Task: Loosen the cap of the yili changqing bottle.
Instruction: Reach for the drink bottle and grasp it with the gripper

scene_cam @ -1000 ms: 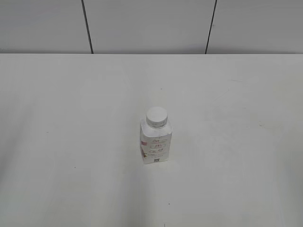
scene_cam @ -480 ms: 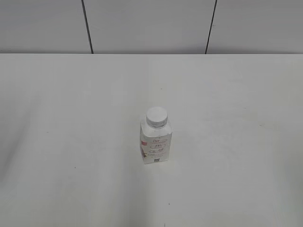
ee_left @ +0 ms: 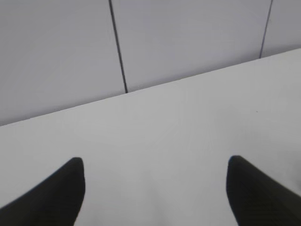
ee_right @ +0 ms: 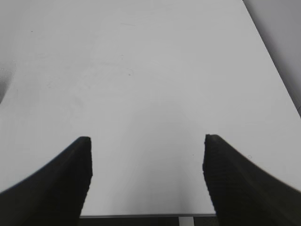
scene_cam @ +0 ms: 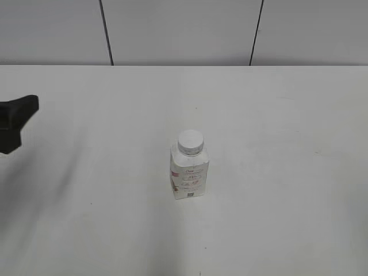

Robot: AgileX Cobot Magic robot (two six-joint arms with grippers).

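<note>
So the bottle [scene_cam: 189, 172] is standing upright pretty much dead center on the white table [scene_cam: 287, 201], label side toward my main camera, and the cap [scene_cam: 190, 141] is sitting on top, looks fully seated as far as I can tell. Nothing is touching either of them. My read is I'm at the very start: the approach step, with no grab and no twisting done yet. What the next move needs, I think, is one arm pinning the bottle body so it can't spin or tip, and the other coming down over the cap to turn it. The bottle is small and light-looking, so I'd guess it'll just rotate on the table if I twist without holding it first. The left gripper [ee_left: 155, 188] is spread wide in its wrist view, both fingers apart with only bare table between them, holding nothing; that camera is looking toward the back wall [ee_left: 188, 42], so the bottle isn't in its sight. In the main view I only catch a dark bit of that arm at the far left edge, well apart from the bottle. The right gripper [ee_right: 147, 176] is also spread wide and empty, looking down the table toward its edge, no bottle in that view either, and the right arm doesn't show in the main camera at all.
</note>
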